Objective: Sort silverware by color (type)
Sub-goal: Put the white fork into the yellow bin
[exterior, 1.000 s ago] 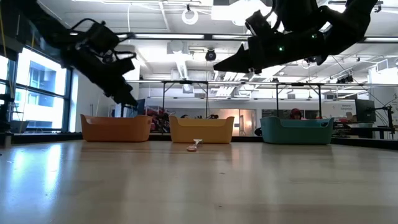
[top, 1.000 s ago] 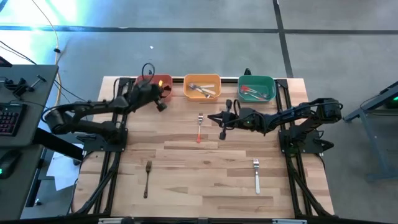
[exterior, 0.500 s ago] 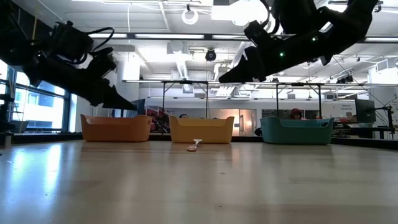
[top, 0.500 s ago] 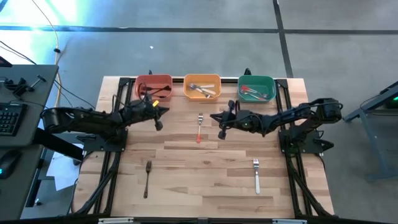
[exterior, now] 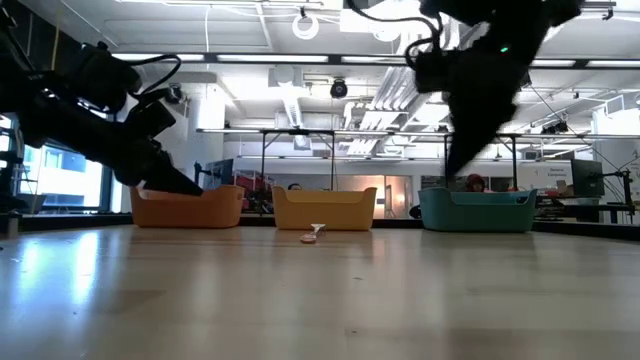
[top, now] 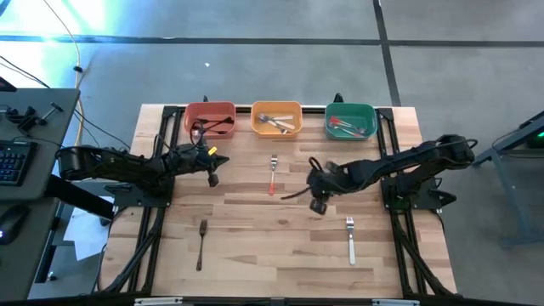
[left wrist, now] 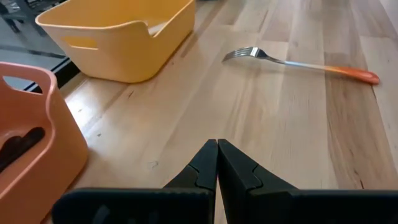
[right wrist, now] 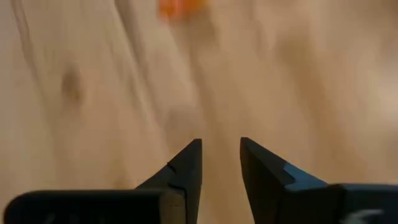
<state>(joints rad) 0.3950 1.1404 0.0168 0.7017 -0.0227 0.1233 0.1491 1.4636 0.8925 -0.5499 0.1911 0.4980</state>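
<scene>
Three bins along the far edge of a wooden table

Red bin (top: 210, 118), orange bin (top: 275, 117) and green bin (top: 350, 120) stand in a row on the table (top: 255, 246); a keyboard (top: 12, 161), apparently, sits on a side desk.

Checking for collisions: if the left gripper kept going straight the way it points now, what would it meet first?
Probably the red-handled fork, lying on the table ahead of the shut left gripper. Bare wood lies between them. The yellow bin sits off to one side. Depth is uncertain.

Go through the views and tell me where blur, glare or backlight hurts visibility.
Right wrist view: wood and an orange patch smear out of focus. Low view: bright ceiling lights leave both arms as silhouettes. High view: glare at the top left corner. Left wrist view: the red-handled fork looks crisp.
</scene>
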